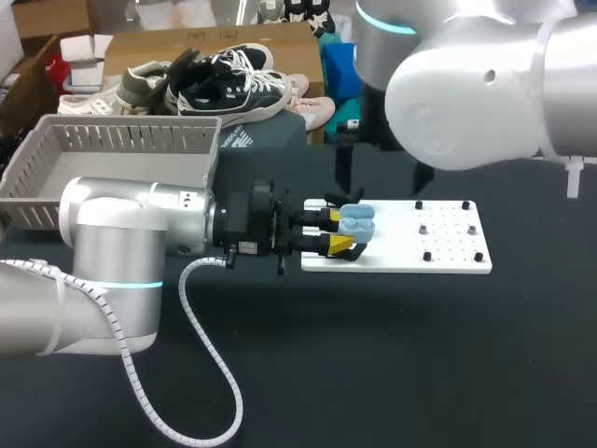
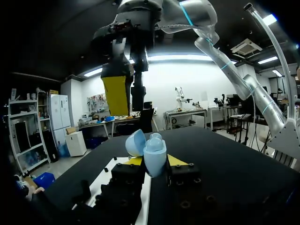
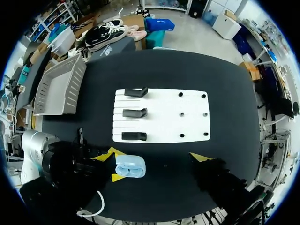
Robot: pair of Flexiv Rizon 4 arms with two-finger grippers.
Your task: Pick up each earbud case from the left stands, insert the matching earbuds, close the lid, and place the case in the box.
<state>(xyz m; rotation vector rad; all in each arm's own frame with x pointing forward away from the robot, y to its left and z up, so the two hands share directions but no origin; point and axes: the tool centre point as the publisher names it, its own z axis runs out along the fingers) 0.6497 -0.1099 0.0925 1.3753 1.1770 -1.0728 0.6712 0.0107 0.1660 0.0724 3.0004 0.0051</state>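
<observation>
Black table surface (image 1: pixel 392 355) carries a white plate (image 1: pixel 448 250) right of centre and a grey slotted box (image 1: pixel 121 140) at its far left. The left arm enters from the left, lying low and level. The left gripper (image 1: pixel 336 231) is closed on a light-blue earbud case (image 1: pixel 356 222), with one yellow tip against each side of it. In the head view the case overlaps the left end of the plate, and the gripper hides most of the black stands (image 3: pixel 135 112) there. The right wrist view looks straight down from well above. It shows all three stands in a row along that end of the plate, and it places the case beside the plate's long edge, over bare table rather than over the plate. That view also shows small dark pegs (image 3: pixel 204 95) on the other half of the plate, with the box well apart from the plate. The left wrist view gives the only close look at the case: it stands upright between the yellow tips, and a rounded shell, apparently the lid, stands swung open beside the body. The same view shows the right gripper (image 2: pixel 126 93) hanging above and ahead of the case, apart from it. The head view shows that the right gripper is open. A white spiral-wrapped cable (image 1: pixel 187 345) runs from the left arm across the near table.
</observation>
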